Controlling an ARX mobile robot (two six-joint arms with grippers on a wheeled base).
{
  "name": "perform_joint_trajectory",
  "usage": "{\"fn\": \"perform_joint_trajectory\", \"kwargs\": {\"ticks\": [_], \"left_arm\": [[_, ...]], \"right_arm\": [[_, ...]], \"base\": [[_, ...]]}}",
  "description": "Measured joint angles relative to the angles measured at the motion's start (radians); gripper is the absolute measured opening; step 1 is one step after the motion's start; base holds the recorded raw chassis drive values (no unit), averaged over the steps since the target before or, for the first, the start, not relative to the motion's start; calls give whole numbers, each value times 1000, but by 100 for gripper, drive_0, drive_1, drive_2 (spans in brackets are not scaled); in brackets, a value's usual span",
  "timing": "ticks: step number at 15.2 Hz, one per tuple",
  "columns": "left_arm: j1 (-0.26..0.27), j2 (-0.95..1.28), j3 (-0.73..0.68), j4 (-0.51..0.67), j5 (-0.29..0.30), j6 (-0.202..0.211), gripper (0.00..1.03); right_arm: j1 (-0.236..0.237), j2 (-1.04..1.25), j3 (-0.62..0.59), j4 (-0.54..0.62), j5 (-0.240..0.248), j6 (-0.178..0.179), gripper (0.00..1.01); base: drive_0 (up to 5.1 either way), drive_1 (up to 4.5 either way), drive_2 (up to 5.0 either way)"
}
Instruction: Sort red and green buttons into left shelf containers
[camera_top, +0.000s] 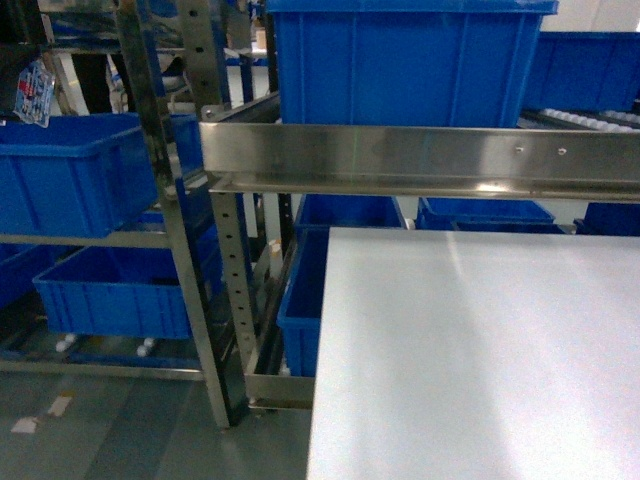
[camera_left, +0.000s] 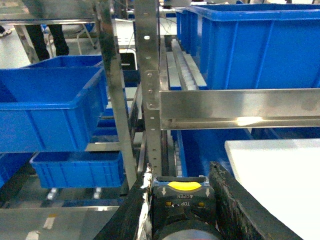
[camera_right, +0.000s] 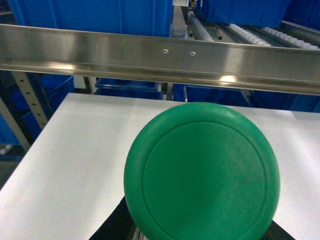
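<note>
The left pincer (camera_left: 182, 210) shows only in the left wrist view, at the bottom edge. Its two dark fingers (camera_left: 235, 205) stand on both sides of a button body (camera_left: 183, 196), black with a yellow window and white arrows, and they seem to pinch it. The cap is cut off by the frame, so its colour cannot be told. The body's marked face points toward the camera.

In the right wrist view the green button (camera_right: 201, 172) fills the lower middle. Its round cap faces the camera and its long axis runs away along the view, so the body is hidden behind the cap. The right pincer is almost fully covered; only dark bits show under the cap, but it grips the button.

Beyond lies the white tabletop (camera_top: 480, 360). Blue bins (camera_top: 75, 170) sit on the left shelf, partly hidden by steel posts (camera_top: 160, 150).
</note>
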Motion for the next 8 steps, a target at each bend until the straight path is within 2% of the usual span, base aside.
{"fn": "perform_joint_trajectory", "kwargs": {"ticks": [8], "left_arm": [[0,0,0,-2,0,0,28]], "right_arm": [[0,0,0,-1,0,0,27]], "base": [[-492,253,253]]}}
